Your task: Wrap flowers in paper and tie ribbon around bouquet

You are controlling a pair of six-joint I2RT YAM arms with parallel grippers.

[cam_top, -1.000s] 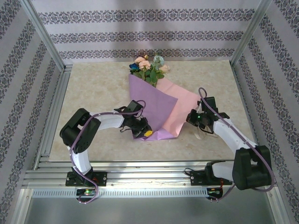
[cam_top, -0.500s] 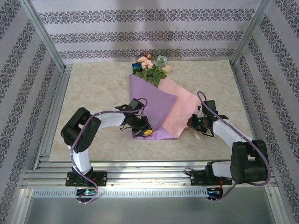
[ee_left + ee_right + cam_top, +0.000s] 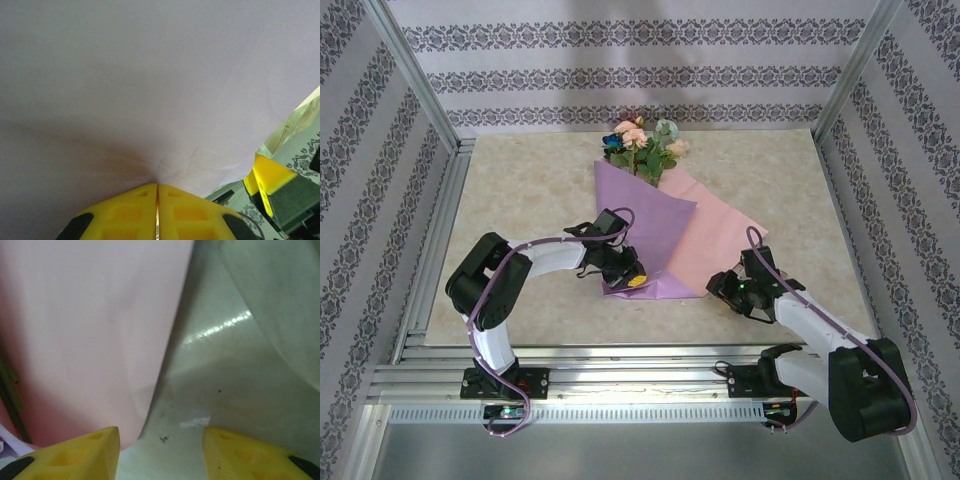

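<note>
Where the arms are bolted at the near edge, two grippers are recorded low over the table [image 3: 520, 210]. Left gripper [image 3: 157, 186]: jaws are closed tight, with the near corner of the paper [image 3: 645, 215] pinched between them. Right gripper [image 3: 161, 434]: jaws are parted and nothing is held; bare table is seen in the gap, and the paper's pink edge lies just beside one finger. Paper: laid mid-table, a lilac fold lapped over the pink face. Flowers [image 3: 642, 145]: placed at the far end, blooms shown beyond the paper's top edge, stems tucked under the lilac fold.
</note>
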